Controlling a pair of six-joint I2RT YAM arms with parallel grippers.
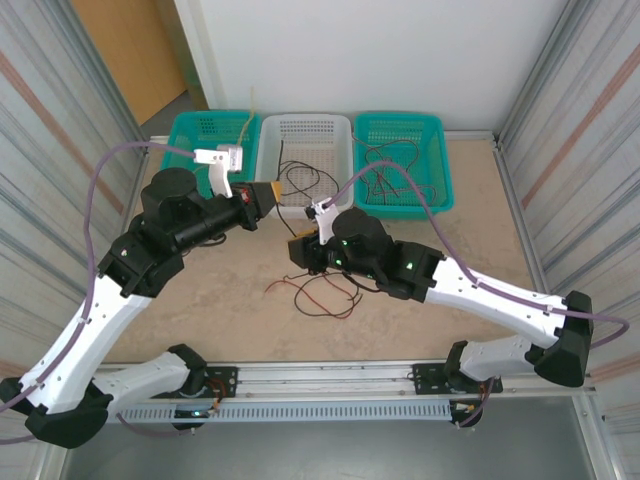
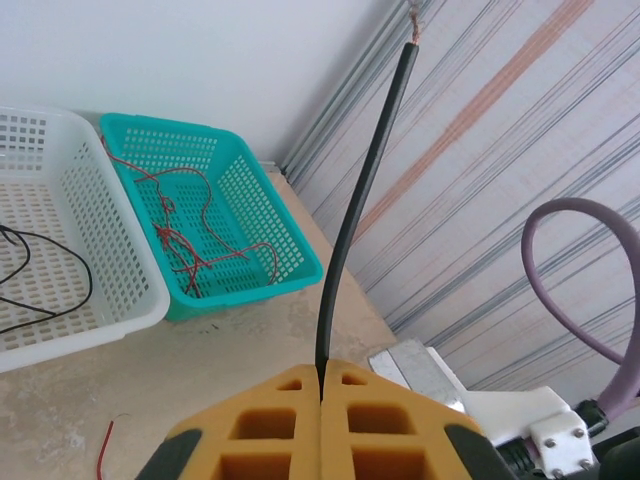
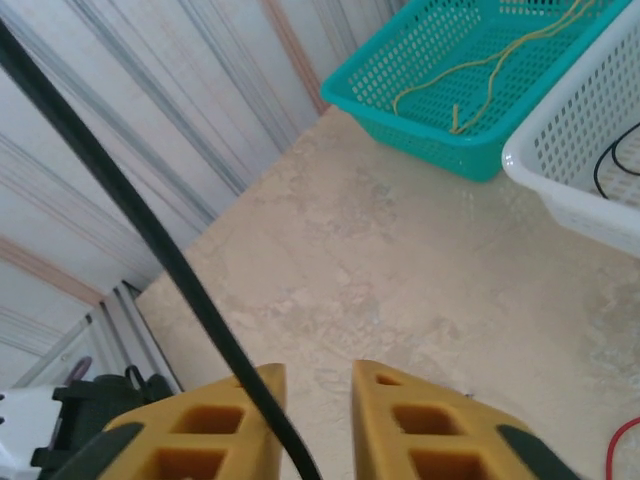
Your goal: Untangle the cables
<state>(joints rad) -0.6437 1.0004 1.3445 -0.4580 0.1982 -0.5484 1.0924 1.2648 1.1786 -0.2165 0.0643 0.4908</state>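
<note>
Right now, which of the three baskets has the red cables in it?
The right-hand teal basket holds the red cables; the white middle basket has black cables, the left teal basket a yellowish cable.

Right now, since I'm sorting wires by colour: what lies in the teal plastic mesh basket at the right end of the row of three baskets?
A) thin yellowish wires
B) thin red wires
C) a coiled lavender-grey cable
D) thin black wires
B: the top view shows thin red wires lying in loose loops on the floor of the teal plastic mesh basket at the right end.
</note>
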